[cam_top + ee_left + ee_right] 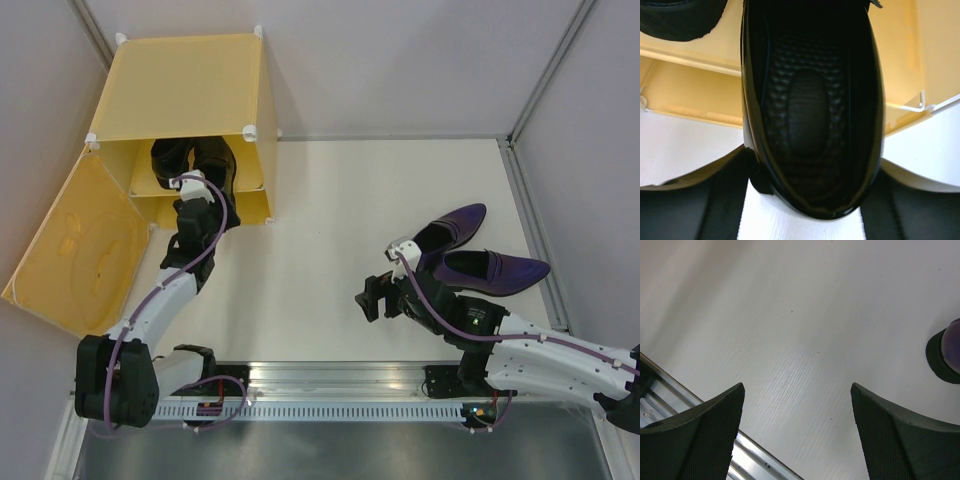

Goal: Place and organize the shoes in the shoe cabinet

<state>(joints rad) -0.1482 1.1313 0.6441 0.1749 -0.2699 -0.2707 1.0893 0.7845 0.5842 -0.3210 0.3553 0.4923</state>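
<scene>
The yellow-orange shoe cabinet [190,85] stands at the far left with its door [75,245] swung open. Two glossy black shoes [165,158] [215,160] lie in its upper compartment, above the inner shelf [690,55]. My left gripper [198,183] is at the opening. Its fingers press both sides of the right black shoe's heel [812,110]; the other black shoe [680,17] shows at top left. Two dark purple shoes [455,228] [500,270] lie on the table at right. My right gripper [372,297] hovers open and empty [797,395] left of them, with one purple shoe's heel [946,352] at the view's edge.
A metal rail [340,385] carrying both arm bases runs along the near edge. Grey walls enclose the white table [330,220] at the back and sides. The open door sticks out toward the near left.
</scene>
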